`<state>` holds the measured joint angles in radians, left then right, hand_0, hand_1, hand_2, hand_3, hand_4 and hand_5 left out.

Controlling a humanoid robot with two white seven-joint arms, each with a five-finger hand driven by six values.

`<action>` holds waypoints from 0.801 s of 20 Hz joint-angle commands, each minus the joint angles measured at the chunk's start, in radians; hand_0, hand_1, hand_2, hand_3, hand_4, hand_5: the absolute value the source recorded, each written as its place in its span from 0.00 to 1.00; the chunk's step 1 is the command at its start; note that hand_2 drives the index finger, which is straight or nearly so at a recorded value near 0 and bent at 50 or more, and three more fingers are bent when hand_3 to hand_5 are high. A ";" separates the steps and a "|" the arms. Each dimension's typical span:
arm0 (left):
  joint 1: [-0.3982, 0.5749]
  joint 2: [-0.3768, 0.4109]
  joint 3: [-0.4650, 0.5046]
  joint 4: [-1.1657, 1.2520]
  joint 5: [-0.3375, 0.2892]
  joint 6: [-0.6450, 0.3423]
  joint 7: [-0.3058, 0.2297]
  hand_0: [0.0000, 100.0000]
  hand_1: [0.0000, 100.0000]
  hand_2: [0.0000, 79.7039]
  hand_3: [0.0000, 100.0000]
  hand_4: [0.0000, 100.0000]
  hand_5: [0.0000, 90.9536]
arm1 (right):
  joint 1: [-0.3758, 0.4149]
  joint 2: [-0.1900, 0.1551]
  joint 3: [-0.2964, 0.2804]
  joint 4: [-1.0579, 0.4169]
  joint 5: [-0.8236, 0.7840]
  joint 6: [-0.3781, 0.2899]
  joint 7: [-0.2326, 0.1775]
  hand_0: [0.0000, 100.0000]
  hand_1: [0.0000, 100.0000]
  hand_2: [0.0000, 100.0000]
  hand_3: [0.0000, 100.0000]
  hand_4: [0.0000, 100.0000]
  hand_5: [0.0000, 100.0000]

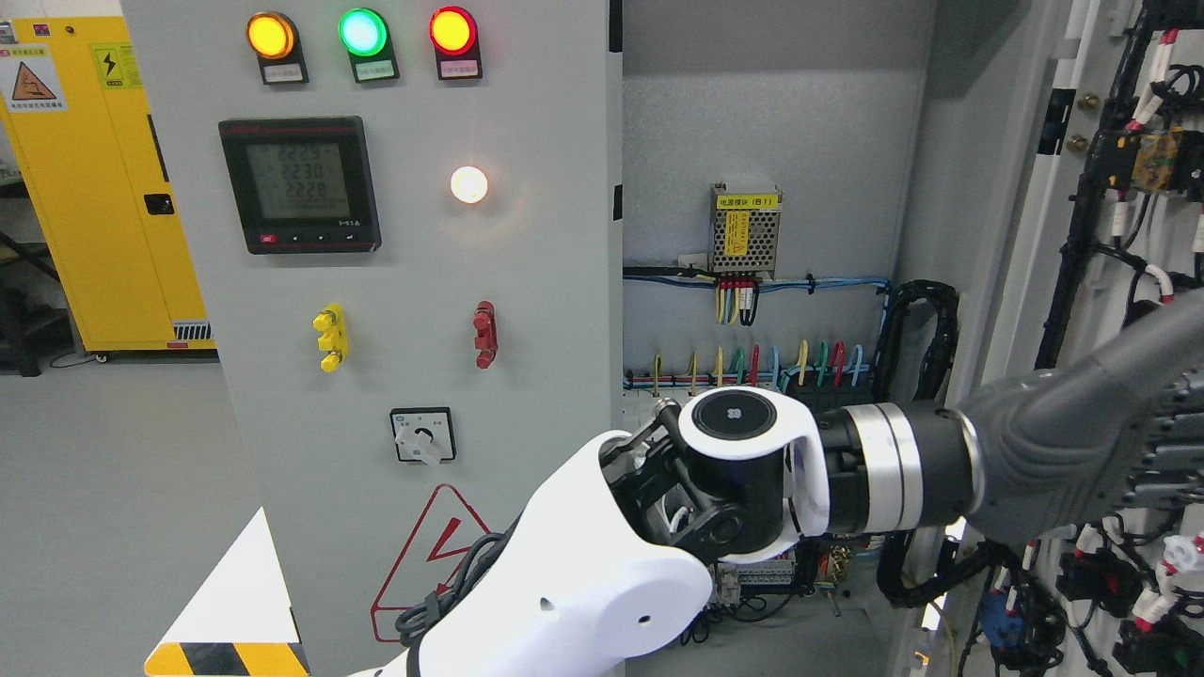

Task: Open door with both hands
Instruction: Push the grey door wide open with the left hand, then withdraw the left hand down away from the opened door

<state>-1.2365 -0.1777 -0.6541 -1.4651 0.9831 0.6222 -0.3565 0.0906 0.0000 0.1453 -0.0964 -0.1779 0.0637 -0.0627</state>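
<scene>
- At the picture's left stands the grey cabinet door (527, 310), and the right door (1101, 235) is swung wide open, its inner side wired.
- On the left door: three round lamps (362, 33) (orange, green, red), one lit white lamp (468, 184), one meter (299, 184), two switches (329, 337) (yellow, red), one rotary knob (423, 435).
- Inside the open cabinet (762, 169): one perforated power supply (746, 228) and a row of coloured wires (752, 362).
- Right arm (1063, 451) is out of view; the left wrist (738, 470) is near the left door's edge.
- Left arm (574, 583) rises from the bottom.
- Only part of the left hand's fingers shows, so I cannot tell their state.
</scene>
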 commanded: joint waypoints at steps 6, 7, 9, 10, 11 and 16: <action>0.400 0.188 0.255 -0.210 -0.015 0.036 -0.013 0.00 0.00 0.00 0.00 0.00 0.00 | 0.000 -0.031 0.000 0.000 0.000 0.001 0.000 0.20 0.12 0.00 0.00 0.00 0.00; 0.452 0.214 0.257 -0.225 -0.027 0.016 -0.013 0.00 0.00 0.00 0.00 0.00 0.00 | 0.000 -0.031 0.000 0.000 0.000 0.001 0.000 0.20 0.12 0.00 0.00 0.00 0.00; 0.566 0.251 0.257 -0.244 -0.095 -0.056 -0.013 0.00 0.00 0.00 0.00 0.00 0.00 | 0.000 -0.032 0.000 0.000 0.000 0.001 0.000 0.20 0.12 0.00 0.00 0.00 0.00; 0.621 0.265 0.257 -0.250 -0.140 -0.094 -0.012 0.00 0.00 0.00 0.00 0.00 0.00 | 0.000 -0.032 0.000 0.000 0.000 0.001 0.000 0.20 0.12 0.00 0.00 0.00 0.00; 0.690 0.280 0.255 -0.259 -0.180 -0.143 -0.013 0.00 0.00 0.00 0.00 0.00 0.00 | 0.000 -0.034 0.000 0.000 0.000 0.001 0.000 0.20 0.12 0.00 0.00 0.00 0.00; 1.015 0.397 0.220 -0.238 -0.358 -0.505 -0.012 0.00 0.00 0.00 0.00 0.00 0.00 | 0.000 -0.032 -0.001 0.000 0.000 0.001 0.000 0.20 0.12 0.00 0.00 0.00 0.00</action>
<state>-0.5506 0.0257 -0.4644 -1.6397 0.7995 0.3123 -0.3702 0.0906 0.0000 0.1456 -0.0966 -0.1779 0.0638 -0.0627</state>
